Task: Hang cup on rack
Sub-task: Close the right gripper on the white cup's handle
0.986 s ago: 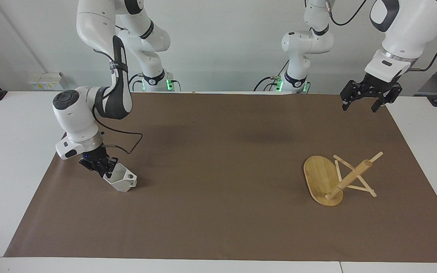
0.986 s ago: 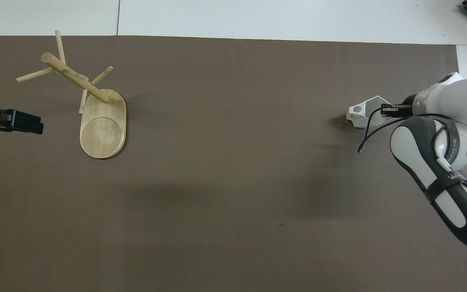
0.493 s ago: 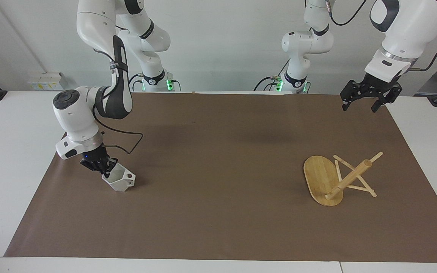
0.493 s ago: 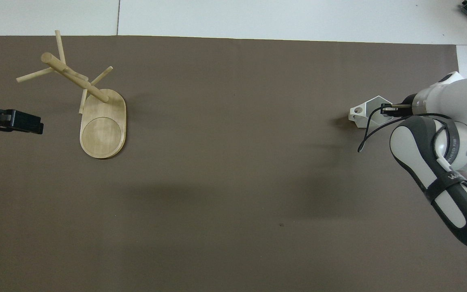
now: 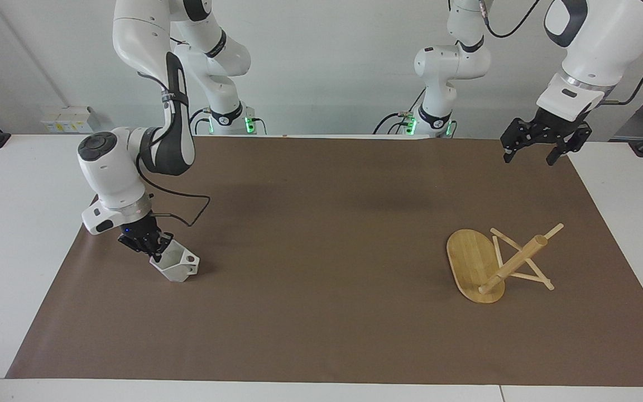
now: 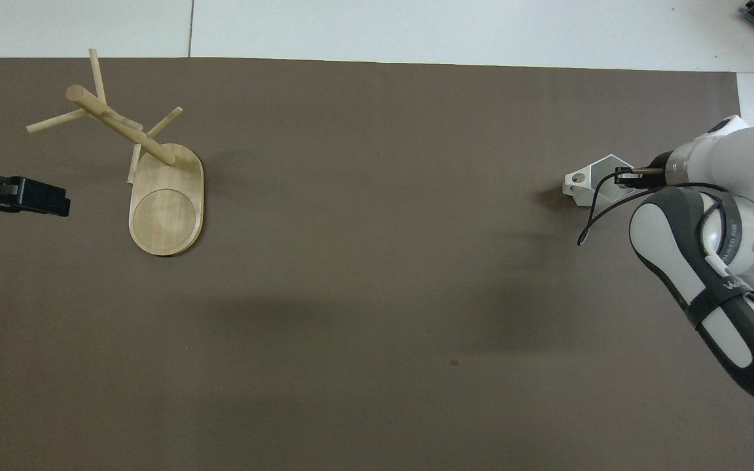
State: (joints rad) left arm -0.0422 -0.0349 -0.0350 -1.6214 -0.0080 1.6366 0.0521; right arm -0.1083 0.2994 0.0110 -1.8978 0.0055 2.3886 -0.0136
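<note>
Nearest the robots, the left gripper (image 5: 539, 149) hung in the air over the corner of the brown paper mat (image 5: 321, 234) at the left arm's end of the table, its two black fingers spread wide apart and nothing between them; this arm waited. Farther out, toward the right arm's end of the white table (image 5: 14, 223), the right gripper (image 5: 157, 254) was down low over the mat, its fingertips pinched tight on the rim of the small matte white mug with faceted sides and a blocky handle pierced by a round hole (image 5: 177, 264). The cup was tilted, its open hexagonal mouth turned up toward the gripper and its handle pointing toward the middle of the table; its lower edge sat at the mat, though whether it touched or was just clear could not be told. In the overhead view the same mug (image 6: 586, 181) showed just ahead of the right arm's wrist, with the gripper's dark tip (image 6: 626, 176) at its rim. About as far out as the cup, but well apart from it, toward the left arm's end of the mat, the light bamboo mug tree with an oval flat base, thick round post and thin crossing peg sticks (image 5: 486, 262) stood upright, its base lying flat on the mat and its post rising straight up with the pegs clear of the mat; from overhead the rack (image 6: 154, 176) showed its base facing up and its post pointing away from the robots
</note>
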